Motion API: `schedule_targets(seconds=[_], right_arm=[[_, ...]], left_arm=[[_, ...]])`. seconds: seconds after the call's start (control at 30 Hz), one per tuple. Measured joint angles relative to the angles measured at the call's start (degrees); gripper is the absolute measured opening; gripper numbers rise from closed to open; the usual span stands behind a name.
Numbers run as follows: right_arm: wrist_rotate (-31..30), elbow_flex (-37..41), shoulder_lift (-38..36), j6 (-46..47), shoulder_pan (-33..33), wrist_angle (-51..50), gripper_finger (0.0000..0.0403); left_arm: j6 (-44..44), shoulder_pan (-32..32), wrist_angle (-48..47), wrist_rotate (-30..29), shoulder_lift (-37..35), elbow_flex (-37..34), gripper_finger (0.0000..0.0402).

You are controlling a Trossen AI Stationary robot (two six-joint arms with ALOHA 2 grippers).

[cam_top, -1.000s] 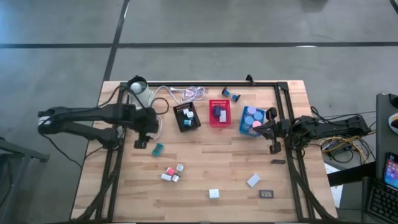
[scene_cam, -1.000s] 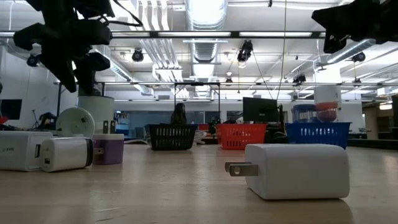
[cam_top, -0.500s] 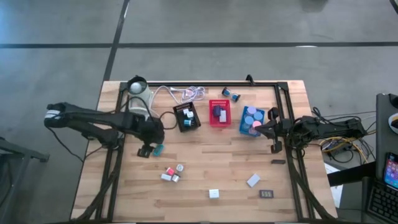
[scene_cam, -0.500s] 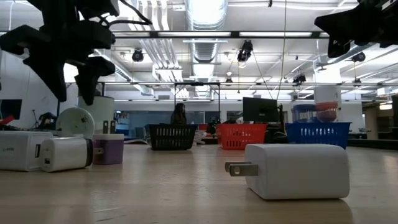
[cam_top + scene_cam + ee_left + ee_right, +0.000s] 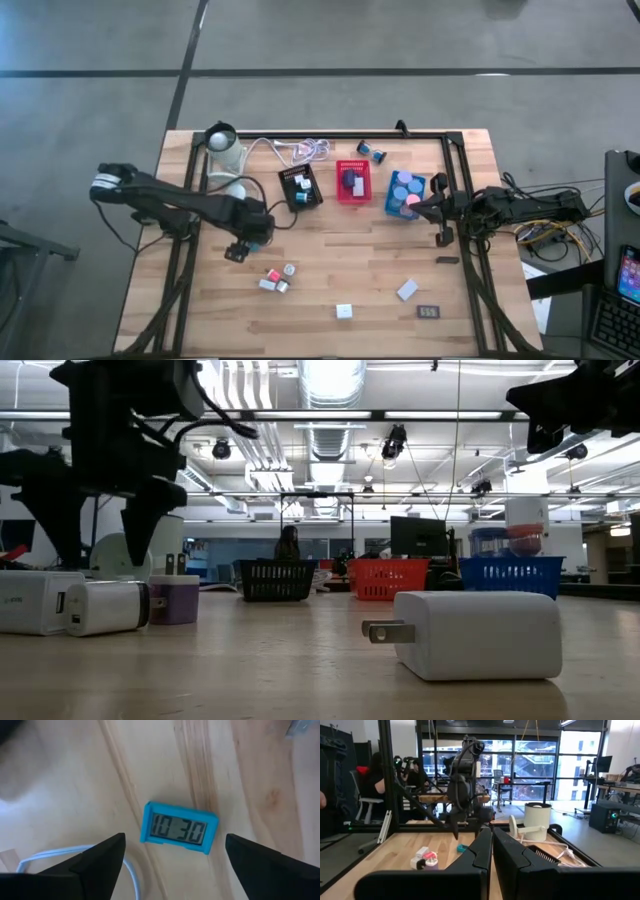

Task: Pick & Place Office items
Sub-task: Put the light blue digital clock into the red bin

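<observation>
High view: items already sit in the black mesh tray (image 5: pixel 300 187), red mesh tray (image 5: pixel 352 182) and blue mesh tray (image 5: pixel 404 193) along the far edge of the wooden table (image 5: pixel 330 285), while a cluster of 4 small items (image 5: pixel 276 278), a white cube (image 5: pixel 344 311), a white block (image 5: pixel 406 290) and a dark rectangle (image 5: pixel 429 312) lie loose toward the near edge, so the task appears partly done; the right gripper (image 5: pixel 433 205) waits beside the blue tray.

Left wrist view: the left gripper (image 5: pixel 172 857), fingers spread apart, hangs directly over the small teal rectangular digital clock (image 5: pixel 179 828), which lies flat on the table between the 2 fingertips and is not touched.

Right wrist view: the right gripper's fingers are pressed together on nothing.
</observation>
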State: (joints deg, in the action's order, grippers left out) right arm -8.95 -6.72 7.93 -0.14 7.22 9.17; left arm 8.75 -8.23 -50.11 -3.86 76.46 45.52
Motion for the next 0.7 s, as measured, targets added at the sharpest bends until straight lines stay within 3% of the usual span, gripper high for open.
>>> schedule_targets(seconds=[0.7], right_arm=[[0.1, 0.2, 0.0, -0.2, 0.0, 0.0, 0.0011]], left_arm=[[3.7, -0.2, 4.5, 2.7, 5.3, -2.5, 0.0349]])
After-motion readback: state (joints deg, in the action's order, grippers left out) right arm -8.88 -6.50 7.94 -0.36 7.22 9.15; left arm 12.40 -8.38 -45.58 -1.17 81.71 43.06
